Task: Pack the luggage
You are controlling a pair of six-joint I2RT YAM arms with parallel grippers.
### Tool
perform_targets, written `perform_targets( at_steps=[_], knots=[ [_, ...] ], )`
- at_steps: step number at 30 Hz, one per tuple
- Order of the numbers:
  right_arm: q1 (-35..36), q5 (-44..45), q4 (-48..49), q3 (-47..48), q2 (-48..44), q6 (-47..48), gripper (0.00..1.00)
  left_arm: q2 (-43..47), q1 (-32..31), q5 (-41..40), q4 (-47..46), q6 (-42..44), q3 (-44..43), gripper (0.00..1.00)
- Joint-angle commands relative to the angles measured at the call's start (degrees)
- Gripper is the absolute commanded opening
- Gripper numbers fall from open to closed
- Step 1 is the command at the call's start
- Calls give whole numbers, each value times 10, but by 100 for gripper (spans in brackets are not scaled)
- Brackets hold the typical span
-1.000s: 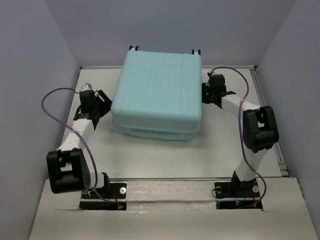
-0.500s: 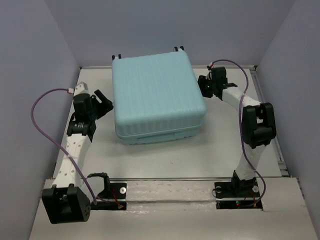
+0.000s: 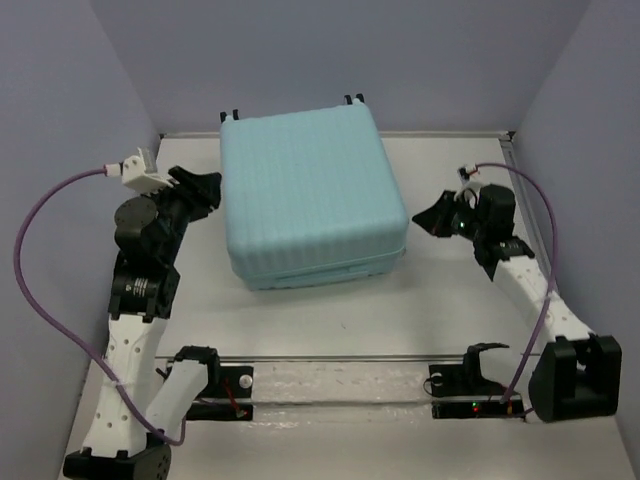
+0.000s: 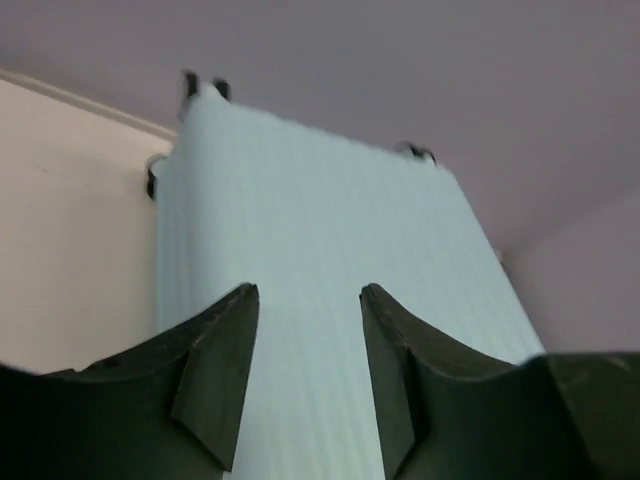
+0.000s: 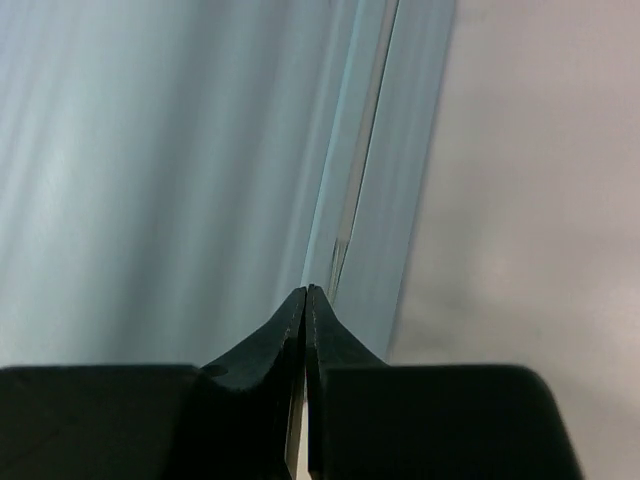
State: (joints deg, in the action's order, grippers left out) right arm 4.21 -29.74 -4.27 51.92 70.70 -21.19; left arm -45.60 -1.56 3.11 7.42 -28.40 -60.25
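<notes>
Closed suitcase point(image 3: 315, 195) lies flat on the white table point(image 3: 330, 320), ribbed mint shell up, set toward the far side and turned slightly. Black wheels point(image 3: 352, 100) stick out at its far edge, close to the back wall point(image 3: 330, 50).

Left gripper point(image 3: 207, 186) sits just beside the case's left side near the far corner. In the left wrist view its fingers point(image 4: 215, 370) are spread apart with nothing between them, and the ribbed shell fills the gap behind. I cannot tell whether it touches the case.

Right gripper point(image 3: 428, 216) is off the case's right near corner, a small gap away. Its fingers point(image 5: 290, 330) are pressed together and empty, pointing at the seam point(image 5: 350, 200) between the two shell halves.

Purple cables loop out from both arms, a big one on the left point(image 3: 35, 270) and a smaller one on the right point(image 3: 545, 215). Both hang clear of the case.

Side walls point(image 3: 60, 150) box the table in on left and right. The strip of table left of the case is narrow and the arm takes up most of it. The strip on the right is wider. The broadest bare stretch is between the case's near side and the metal rail point(image 3: 340, 358) at the front. There is little room behind the case.
</notes>
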Motion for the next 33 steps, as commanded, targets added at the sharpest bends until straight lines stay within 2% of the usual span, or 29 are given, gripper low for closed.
perform_targets(
  at_steps=[1,2,3,6,8,9,10,11,12,13,16,19,22,25,29,33],
  knots=[
    [5,-45,114,-165,-132,-10,7,42,-106,70,31,12,51,51],
    [5,-38,117,-185,-182,2,7,71,-167,63,36,-1,71,47],
    [5,-31,118,-203,-202,7,7,85,-196,57,42,-8,81,36],
    [5,6,128,-247,-240,-2,17,118,-303,50,44,-52,135,27],
    [5,6,145,-265,-246,-1,25,117,-362,29,33,-88,176,25],
    [5,0,148,-267,-240,0,25,118,-395,12,26,-99,189,25],
    [5,-9,155,-270,-230,2,26,119,-464,-35,15,-110,211,24],
    [5,-20,167,-275,-224,3,27,118,-495,-66,8,-121,211,24],
    [5,-36,194,-286,-219,3,40,115,-545,-87,-6,-139,232,24],
    [5,-46,205,-288,-197,3,46,105,-561,-112,-16,-146,243,25],
    [5,-88,216,-269,-153,28,54,60,-577,-103,-70,-158,286,31],
    [5,-124,233,-265,-116,49,57,13,-577,-107,-136,-154,319,35],
    [5,-154,248,-267,-99,56,57,-28,-576,-111,-172,-142,321,37],
    [5,-137,283,-275,-78,54,56,-61,-576,-116,-196,-127,319,38],
    [5,-216,334,-270,-29,33,51,-86,-564,-110,-210,-115,315,38],
    [5,-217,394,-321,-44,-1,48,-89,-539,-102,-230,-104,315,38]
  ],
)
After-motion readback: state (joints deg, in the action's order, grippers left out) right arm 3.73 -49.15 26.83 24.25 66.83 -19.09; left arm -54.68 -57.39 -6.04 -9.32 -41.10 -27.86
